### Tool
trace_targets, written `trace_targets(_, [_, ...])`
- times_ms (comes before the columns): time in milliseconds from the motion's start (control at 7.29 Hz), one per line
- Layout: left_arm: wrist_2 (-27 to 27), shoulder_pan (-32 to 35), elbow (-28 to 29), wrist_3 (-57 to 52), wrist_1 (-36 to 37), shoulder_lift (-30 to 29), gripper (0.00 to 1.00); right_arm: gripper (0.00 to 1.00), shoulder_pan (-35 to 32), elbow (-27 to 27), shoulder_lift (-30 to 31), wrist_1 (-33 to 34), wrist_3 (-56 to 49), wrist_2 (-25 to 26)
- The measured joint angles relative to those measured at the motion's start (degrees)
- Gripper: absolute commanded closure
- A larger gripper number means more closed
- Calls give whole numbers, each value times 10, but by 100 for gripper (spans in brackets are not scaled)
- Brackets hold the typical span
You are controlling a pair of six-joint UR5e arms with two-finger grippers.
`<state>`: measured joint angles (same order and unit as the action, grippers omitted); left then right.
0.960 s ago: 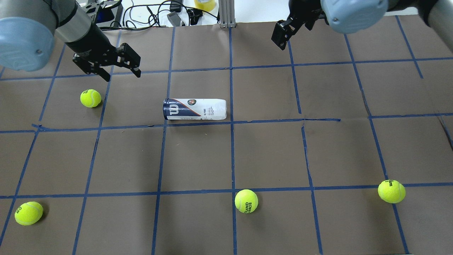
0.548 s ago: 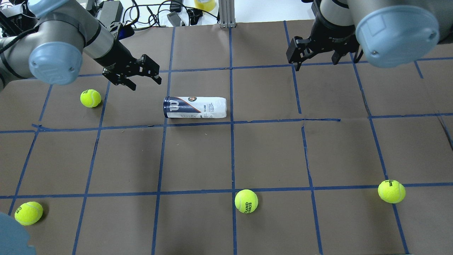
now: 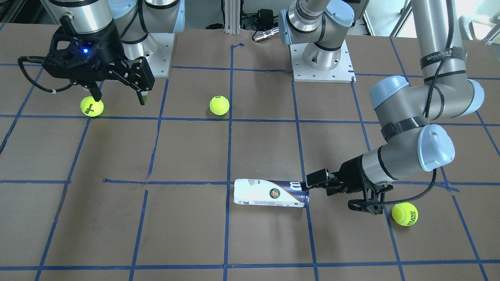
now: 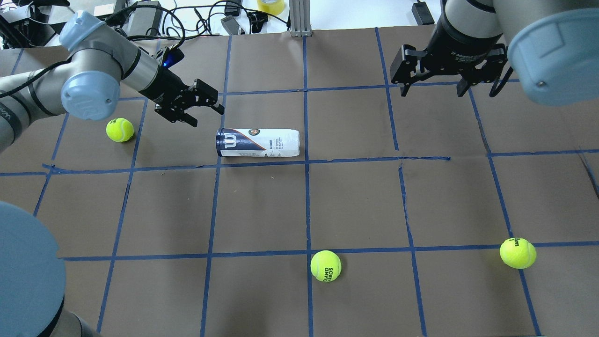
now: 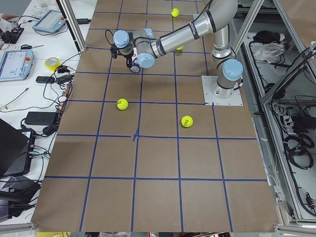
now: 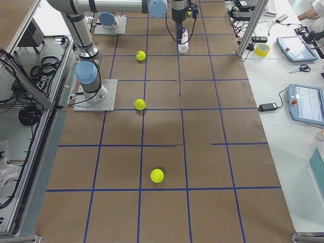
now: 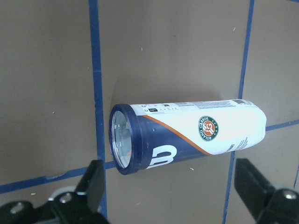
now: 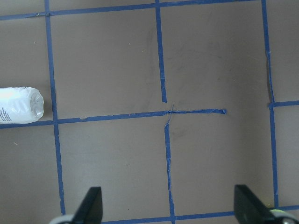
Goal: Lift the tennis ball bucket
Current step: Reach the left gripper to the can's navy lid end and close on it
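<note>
The tennis ball bucket (image 4: 257,142) lies on its side on the brown table, navy "W" end toward my left arm. It also shows in the front view (image 3: 269,193) and in the left wrist view (image 7: 187,137). My left gripper (image 4: 207,117) is open and empty, low over the table just off the navy end, apart from it. Its two fingers (image 7: 93,182) frame that end. My right gripper (image 4: 433,89) is open and empty, well to the right and farther back. The right wrist view shows only the bucket's white end (image 8: 18,105) at the left edge.
Loose tennis balls lie at the left (image 4: 120,129), near centre (image 4: 325,266) and near right (image 4: 517,252). Cables, a yellow tape roll (image 4: 270,5) and a metal post (image 4: 299,18) sit along the far edge. Blue tape lines grid the table.
My left gripper has moved right and down to the bucket's navy end. My right gripper has shifted right. The bucket has stayed in place.
</note>
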<state>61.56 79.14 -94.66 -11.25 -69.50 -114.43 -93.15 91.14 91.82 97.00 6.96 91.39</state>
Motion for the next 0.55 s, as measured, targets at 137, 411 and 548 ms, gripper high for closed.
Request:
trace_targets(137, [-4, -1, -2, -1, 2, -11, 0, 0, 0, 1, 2, -2, 0, 0])
trace_targets(411, [-30, -1, -12, -4, 1, -27, 0, 0, 0, 1, 3, -3, -3, -1])
trace_targets(548, [-38, -1, -19, -5, 2, -34, 0, 0, 0, 1, 3, -2, -4, 0])
